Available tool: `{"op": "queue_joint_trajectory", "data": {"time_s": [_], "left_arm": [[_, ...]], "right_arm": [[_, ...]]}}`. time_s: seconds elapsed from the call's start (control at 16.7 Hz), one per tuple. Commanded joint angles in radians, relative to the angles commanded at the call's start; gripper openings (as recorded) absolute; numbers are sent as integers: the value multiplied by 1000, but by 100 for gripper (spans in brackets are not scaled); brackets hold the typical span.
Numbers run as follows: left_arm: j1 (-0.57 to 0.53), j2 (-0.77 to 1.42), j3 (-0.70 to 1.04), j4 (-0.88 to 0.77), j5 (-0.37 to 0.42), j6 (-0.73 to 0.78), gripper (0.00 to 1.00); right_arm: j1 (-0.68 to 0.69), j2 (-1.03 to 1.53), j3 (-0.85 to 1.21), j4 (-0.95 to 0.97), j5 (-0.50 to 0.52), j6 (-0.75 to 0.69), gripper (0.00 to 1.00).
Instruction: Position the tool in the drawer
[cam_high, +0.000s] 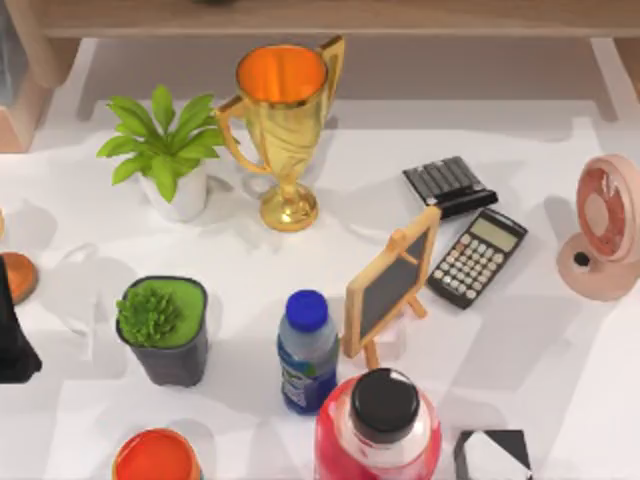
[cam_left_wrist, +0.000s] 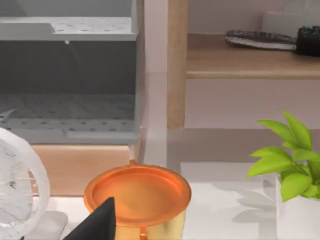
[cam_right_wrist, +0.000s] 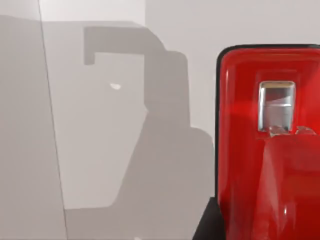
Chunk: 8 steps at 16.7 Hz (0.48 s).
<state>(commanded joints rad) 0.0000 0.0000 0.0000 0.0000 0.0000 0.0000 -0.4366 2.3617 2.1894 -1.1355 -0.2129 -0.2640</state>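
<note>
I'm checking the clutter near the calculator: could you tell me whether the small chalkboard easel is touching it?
Apart. The top view shows a strip of bare white table between the chalkboard easel and the calculator.

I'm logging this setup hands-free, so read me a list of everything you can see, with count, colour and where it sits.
Trophy cup: one, gold with orange inside, back centre.
Leafy plant: one, green in white pot, back left.
Succulent: one, green in dark grey pot, front left.
Bottle: one, blue cap, front centre.
Red jar: one, black lid, front edge.
Mini chalkboard: one, wooden frame, centre.
Calculator: one, black, right of centre.
Fan: one, pink, right edge.
Orange-topped cup: one, front left edge.
Black-and-white box: one, front right.
Remote: one, dark, on wooden shelf.
Left gripper: black, left edge.
</note>
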Motion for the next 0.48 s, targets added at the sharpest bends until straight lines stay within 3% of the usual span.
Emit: {"op": "queue_joint_trajectory", "data": {"time_s": [0.48], "left_arm": [[0,0,0,0,0,0,100]], "right_arm": [[10,37,-88,27,31,-78,0]]}}
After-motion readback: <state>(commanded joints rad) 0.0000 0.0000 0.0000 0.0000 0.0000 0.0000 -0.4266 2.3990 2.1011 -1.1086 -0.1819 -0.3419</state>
